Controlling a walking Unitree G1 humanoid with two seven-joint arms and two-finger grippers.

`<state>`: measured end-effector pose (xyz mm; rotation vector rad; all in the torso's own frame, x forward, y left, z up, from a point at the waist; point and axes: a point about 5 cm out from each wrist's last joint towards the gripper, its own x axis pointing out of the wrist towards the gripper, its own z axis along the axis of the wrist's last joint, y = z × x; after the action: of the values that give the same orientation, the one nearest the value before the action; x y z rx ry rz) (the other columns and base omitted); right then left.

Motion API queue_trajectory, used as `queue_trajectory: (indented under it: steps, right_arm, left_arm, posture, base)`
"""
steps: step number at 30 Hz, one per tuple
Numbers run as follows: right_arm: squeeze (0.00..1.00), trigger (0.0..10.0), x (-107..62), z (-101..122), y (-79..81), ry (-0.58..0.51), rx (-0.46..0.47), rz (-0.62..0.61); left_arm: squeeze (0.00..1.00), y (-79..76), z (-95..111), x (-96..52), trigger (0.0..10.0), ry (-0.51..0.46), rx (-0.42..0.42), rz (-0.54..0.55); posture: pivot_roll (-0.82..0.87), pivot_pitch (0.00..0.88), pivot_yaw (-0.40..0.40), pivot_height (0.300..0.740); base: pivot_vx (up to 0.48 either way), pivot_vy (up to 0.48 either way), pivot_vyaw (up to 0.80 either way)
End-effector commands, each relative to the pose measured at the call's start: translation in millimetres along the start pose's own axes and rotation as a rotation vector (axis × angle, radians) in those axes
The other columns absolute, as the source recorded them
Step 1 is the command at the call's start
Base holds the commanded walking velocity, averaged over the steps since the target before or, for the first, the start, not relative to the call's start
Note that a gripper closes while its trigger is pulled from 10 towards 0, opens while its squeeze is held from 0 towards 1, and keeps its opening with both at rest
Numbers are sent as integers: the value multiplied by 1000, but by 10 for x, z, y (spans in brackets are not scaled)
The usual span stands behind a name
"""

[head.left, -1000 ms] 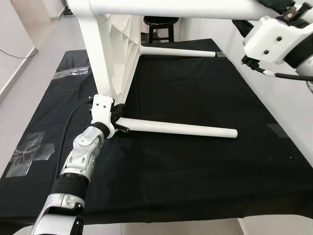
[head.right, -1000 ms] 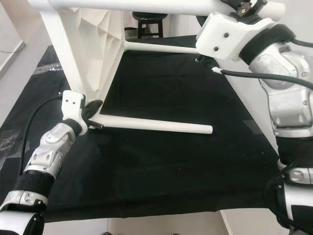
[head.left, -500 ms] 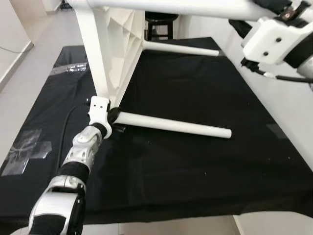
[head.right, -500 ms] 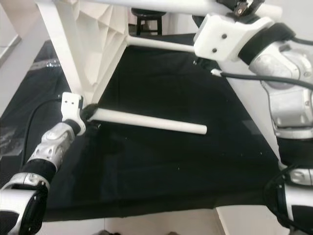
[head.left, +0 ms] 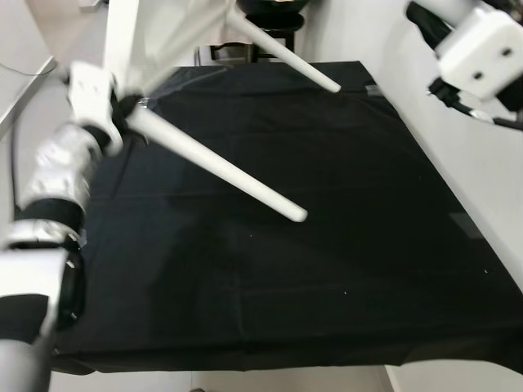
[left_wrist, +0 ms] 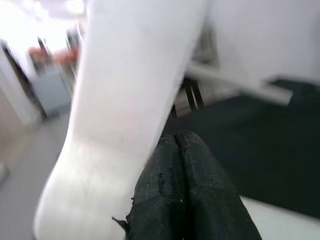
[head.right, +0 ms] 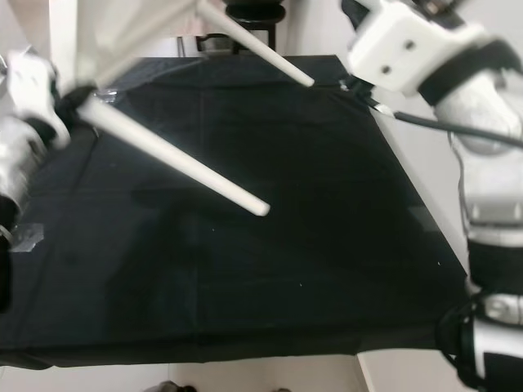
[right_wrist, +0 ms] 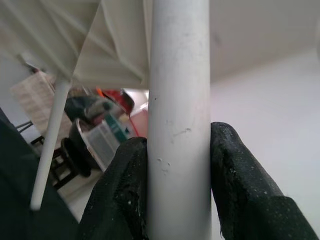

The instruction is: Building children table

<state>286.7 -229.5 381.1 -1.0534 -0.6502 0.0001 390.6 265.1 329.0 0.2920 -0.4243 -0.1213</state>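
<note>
The white children's table (head.left: 155,24) hangs tilted above the black cloth, blurred with motion. One white leg (head.left: 214,165) slants down toward the cloth's middle, its free end in the air. A second leg (head.left: 286,54) slants likewise farther back. My left gripper (head.left: 122,113) sits at the base of the near leg; in the left wrist view its black fingertips (left_wrist: 175,165) are pressed together against the white leg (left_wrist: 135,90). My right gripper (right_wrist: 178,145) is shut around a third white leg (right_wrist: 177,75), high at the right, with its white wrist housing (head.left: 482,41) showing.
A black cloth (head.left: 327,212) covers the work surface, taped at the left (head.right: 24,237). A dark stool (head.left: 274,10) stands behind the far edge. Pale floor lies to the left and a white wall to the right.
The table has swung up and tilted, so its legs now slant down to the right. My left gripper rose up and to the left with the near leg. The right gripper keeps its hold.
</note>
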Motion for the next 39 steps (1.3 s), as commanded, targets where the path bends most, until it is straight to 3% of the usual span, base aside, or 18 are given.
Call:
queue_trajectory:
  steps: [1,2,5,6,7,12,13,14,16,22,23,24,25,26,29,30,33,39]
  right_arm:
    - [0,0,-316,-585,-273,367,94,-169]
    - [0,0,-432,-675,-16,443,216,-153]
    - [0,0,-642,-745,580,572,451,-87]
    - [0,0,-642,-745,580,572,451,-87]
    - [0,0,-707,-764,824,619,543,-62]
    - [0,0,-776,-785,1174,683,680,-17]
    - [0,0,-767,-784,1383,698,748,27]
    - [0,0,-767,-784,1383,698,748,27]
    - [0,0,-701,-722,1716,720,879,85]
    - [0,0,-564,-539,1870,707,935,139]
    - [0,0,-539,-479,1913,714,928,155]
    - [0,0,-539,-479,1913,714,928,155]
    - [0,1176,-544,-473,1920,725,920,154]
    - [0,10000,-548,-455,1932,711,940,169]
    - [0,10000,-549,-442,1939,699,957,179]
    - [1000,10000,-543,-406,1921,651,983,182]
    - [1000,10000,-554,-377,1895,597,1009,176]
    - [1000,10000,-830,-302,1831,484,1088,186]
  left_arm:
    - [0,671,148,-271,10000,-13,2,256]
    - [0,706,376,-210,10000,-76,34,227]
    - [0,669,698,-108,10000,-171,70,151]
    - [0,669,698,-108,10000,-171,70,151]
    - [0,614,778,-64,10000,-194,85,107]
    - [0,516,874,1,10000,-225,101,41]
    - [0,420,909,50,10000,-243,98,-5]
    - [0,420,909,50,10000,-243,98,-5]
    - [0,193,931,133,10000,-273,86,-107]
    - [0,-127,847,176,10000,-283,32,-247]
    - [0,-344,688,156,10000,-259,-35,-329]
    - [0,-344,688,156,10000,-259,-35,-329]
    - [0,-408,623,140,10000,-248,-54,-350]
    - [0,-483,534,110,10000,-235,-91,-377]
    - [0,-527,481,87,10000,-228,-115,-395]
    - [1000,-600,380,33,10000,-211,-156,-414]
    - [1000,-673,266,-41,10000,-190,-191,-419]
    - [1000,-842,-152,-499,10000,-75,-266,-360]
  posture:
    - [-79,85,59,740]
    - [-63,84,63,740]
    - [-47,86,73,740]
    - [-47,86,73,740]
    - [-37,85,75,740]
    - [-31,86,81,740]
    - [-19,86,78,740]
    - [-19,86,78,740]
    - [-9,86,77,740]
    - [-11,94,85,740]
    - [-11,94,83,740]
    - [-11,94,83,740]
    - [-11,95,84,740]
    - [-17,94,88,740]
    - [-17,94,88,740]
    - [-20,97,87,740]
    - [-30,101,83,740]
    - [-40,115,71,740]
  base:
    - [0,0,0]
    - [0,0,0]
    - [0,0,0]
    - [0,0,0]
    - [0,0,0]
    - [0,0,0]
    - [0,0,0]
    - [0,0,0]
    - [0,0,0]
    - [0,0,0]
    - [0,0,0]
    - [0,0,0]
    - [0,0,0]
    - [0,0,0]
    - [0,0,0]
    - [0,0,0]
    - [0,0,0]
    - [0,0,0]
